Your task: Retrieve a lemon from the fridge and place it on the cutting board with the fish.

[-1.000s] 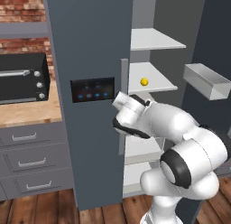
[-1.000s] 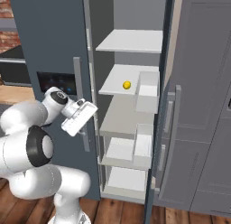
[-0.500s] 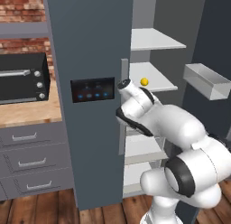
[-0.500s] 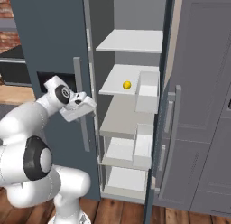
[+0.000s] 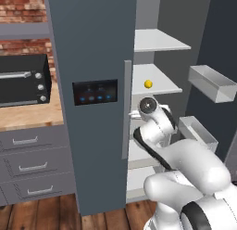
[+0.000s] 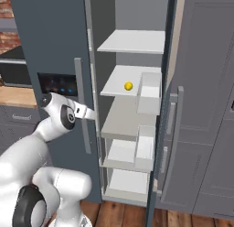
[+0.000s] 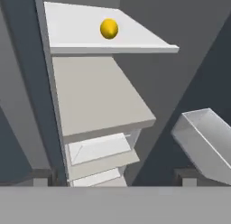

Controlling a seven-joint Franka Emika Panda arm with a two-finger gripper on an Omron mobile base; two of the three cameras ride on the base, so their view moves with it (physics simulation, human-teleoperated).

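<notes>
The fridge (image 5: 92,62) stands with its right door swung open, light grey shelves stacked inside. The lemon (image 5: 148,84) sits on the second shelf (image 6: 119,84) from the top, near the centre of the left base view, a little above the middle of the right base view (image 6: 129,86), and near the top of the hand view (image 7: 109,28). The end effector (image 6: 90,114) is released, its jaws spread wide with nothing between them; in the right base view it sits left of centre, just beside the closed door's long pale handle (image 6: 81,107), below and to the left of the lemon. A door bin (image 7: 205,142) shows at the lower right of the hand view. A black oven (image 5: 21,80) rests on the desk (image 5: 28,115) at the left edge of the left base view.
</notes>
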